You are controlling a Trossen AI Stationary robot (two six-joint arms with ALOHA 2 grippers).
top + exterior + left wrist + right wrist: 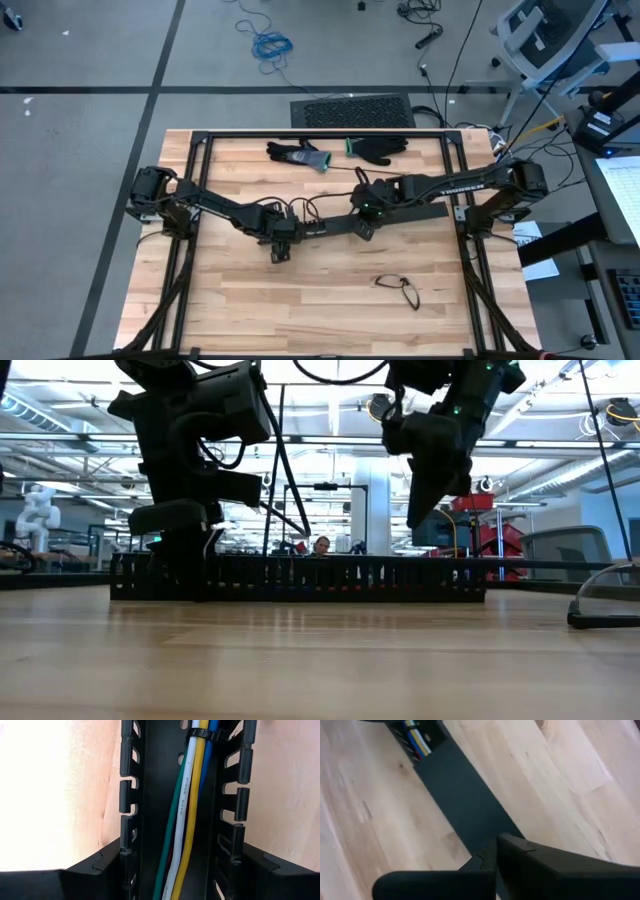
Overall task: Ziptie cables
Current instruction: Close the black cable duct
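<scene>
While the left gripper (281,240) straddles the slotted duct (150,780), fingers spread outside both walls, the cables (187,815) lie directly ahead between them, running lengthwise; the shut right gripper (364,228) hangs farther along.

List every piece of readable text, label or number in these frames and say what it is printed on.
"TROSSEN", white lettering along the right arm, only partly legible in the high view.
Small grey print runs along the white cable inside the black slotted duct in the left wrist view; too small and blurred to read.
Papers beside the table: print too small to read.
No other legible text.
</scene>
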